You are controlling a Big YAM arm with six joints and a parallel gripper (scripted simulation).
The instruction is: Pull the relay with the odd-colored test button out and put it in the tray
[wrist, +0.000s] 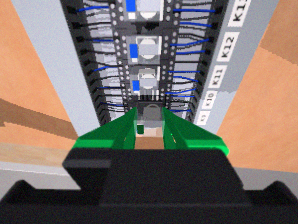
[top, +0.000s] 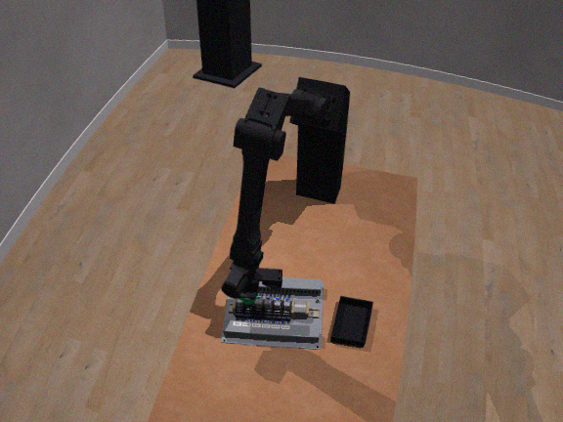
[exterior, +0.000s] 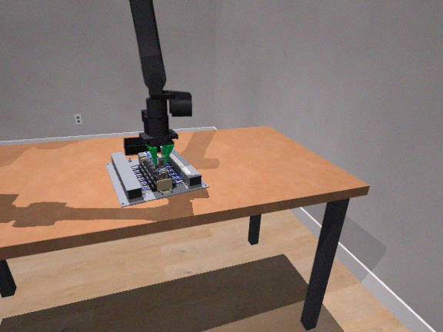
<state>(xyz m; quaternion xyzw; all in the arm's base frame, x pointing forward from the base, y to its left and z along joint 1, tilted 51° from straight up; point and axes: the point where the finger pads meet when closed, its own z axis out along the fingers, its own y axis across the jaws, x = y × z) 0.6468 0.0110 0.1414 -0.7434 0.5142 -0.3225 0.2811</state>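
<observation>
Green fingers on your hand (wrist: 149, 131) are clamped on the relay (wrist: 150, 116) with the green test button. You can see it pinched low in the middle of the wrist view, while the relays higher up the frame all show blue buttons. Looks to me like it's already lifted out of its socket, sitting above the row on the panel (exterior: 122, 180), though from the exterior view I can't tell exactly how much clearance it has.

So you're in the pull-out step, basically done or nearly so. The tray (top: 352, 321) sits open side up on the table (exterior: 269, 165), just beside the panel's right edge in the top view, at the far end of the relay row from where the hand is now.

Next move, I'd say: keep going straight up until the relay is well clear of its neighbours and the wiring, then carry it along the row toward the right of the top frame. Go down gently into the tray since it's loose and could get nudged or tipped. Only spread the fingers once the relay's resting inside.
</observation>
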